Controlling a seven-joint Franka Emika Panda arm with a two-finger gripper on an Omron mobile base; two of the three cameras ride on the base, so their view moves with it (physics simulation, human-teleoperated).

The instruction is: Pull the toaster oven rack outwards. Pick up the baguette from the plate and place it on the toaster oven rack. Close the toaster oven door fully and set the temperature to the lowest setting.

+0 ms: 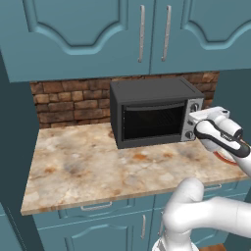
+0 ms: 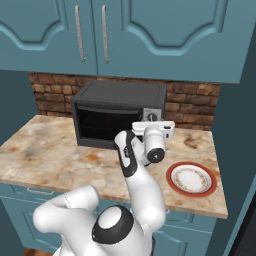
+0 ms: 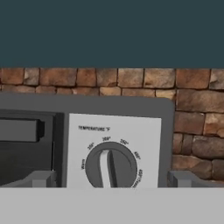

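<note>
Facing the temperature knob (image 3: 110, 165) of the toaster oven (image 1: 152, 115), pincer (image 3: 111, 177) spread wide — fingertips seemingly either side, plate (image 2: 192, 179) bare

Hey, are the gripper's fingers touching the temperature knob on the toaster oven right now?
Apart. In the hand view the fingertips stand wide to either side of the temperature knob, with bare silver control panel between each tip and the dial.

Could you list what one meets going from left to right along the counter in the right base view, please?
Bare counter → toaster oven door → control panel with the robot's wrist in front of it → plate.
</note>
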